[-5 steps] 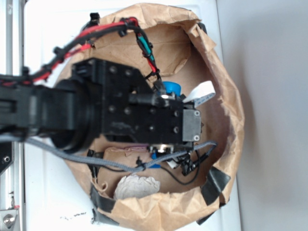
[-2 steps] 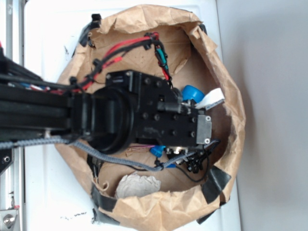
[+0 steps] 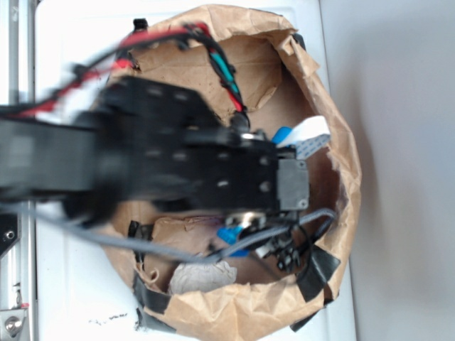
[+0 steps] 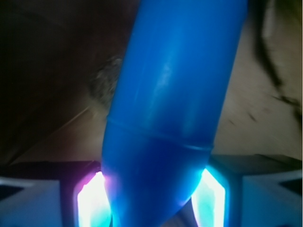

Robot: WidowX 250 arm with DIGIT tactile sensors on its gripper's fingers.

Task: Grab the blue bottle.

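1. Paper, brown and crumpled, forms the wide round paper bag (image 3: 341,153), its rolled rim patched at the lower edge with strips of black tape (image 3: 318,272); it sits on a smooth white table (image 3: 64,291).
2. The arm (image 3: 142,167), made of blocky black plates studded with screws, reaches over the bag from the left and is blurred in the exterior view; red, black and green cables (image 3: 213,57) loop above it and a grey braided cable (image 3: 170,249) runs beneath.
3. The blue bottle (image 4: 175,99) fills the wrist view: smooth, glossy plastic, cylindrical, with a faint seam ringing the body. From the exterior only blue slivers show, at the arm's upper and lower edges (image 3: 231,235), inside the bag.
4. The end effector (image 4: 154,201) is closed on the blue bottle, with one pale, glowing finger (image 4: 92,201) pressed to each side of it.
5. A wrinkled whitish paper wad (image 3: 202,275) lies near the bag's lower rim.
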